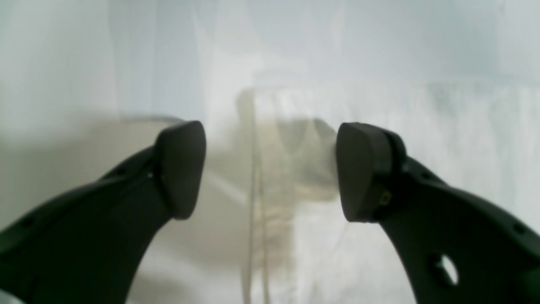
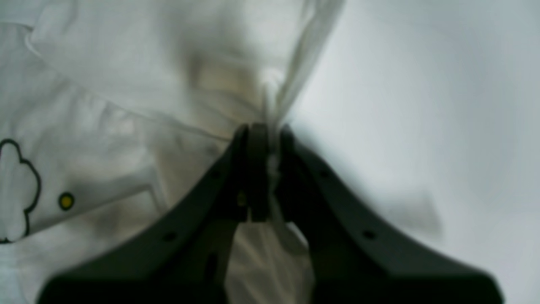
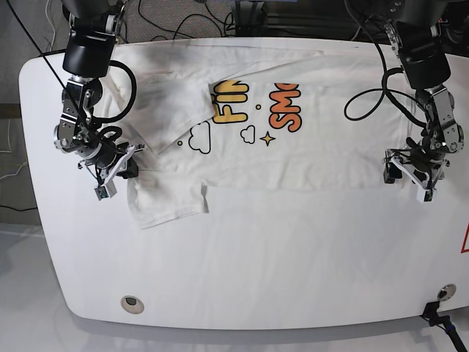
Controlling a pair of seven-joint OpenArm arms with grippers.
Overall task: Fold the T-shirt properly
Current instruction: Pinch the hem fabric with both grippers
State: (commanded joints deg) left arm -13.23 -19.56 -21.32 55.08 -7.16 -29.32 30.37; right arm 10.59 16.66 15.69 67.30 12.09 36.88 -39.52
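Table: I'm looking at a white rounded table (image 3: pixel 242 279) that is carrying the shirt; a round hole (image 3: pixel 130 301) is sitting in it near the front edge.
Room: I'm seeing black cables (image 3: pixel 183 26) trailing behind the table's far edge and a strip of pale floor (image 3: pixel 15 161) beside it.
Shirt: the shirt (image 3: pixel 308 158) is lying spread over the far half of the table, print up, with one side folded over so the plain reverse is covering part of the lettering.
Right gripper: the right gripper (image 2: pixel 265 169) is pinching a bunched edge of the shirt; white cloth is running up from between its fingers (image 2: pixel 253 169), with a cloud outline and a yellow dot lying off to one side of them.
Left gripper: the left gripper (image 1: pixel 270 169) is standing released, its fingers (image 1: pixel 181 169) wide apart with nothing between them; pale cloth and a seam are lying beyond the gap.
Hidden: I'm reading only "FIN" and "SM" in the base view, since the fold is cutting off the rest.
Unclear: the left wrist view is coming through blurred, so I cannot tell whether those fingertips are touching the cloth.
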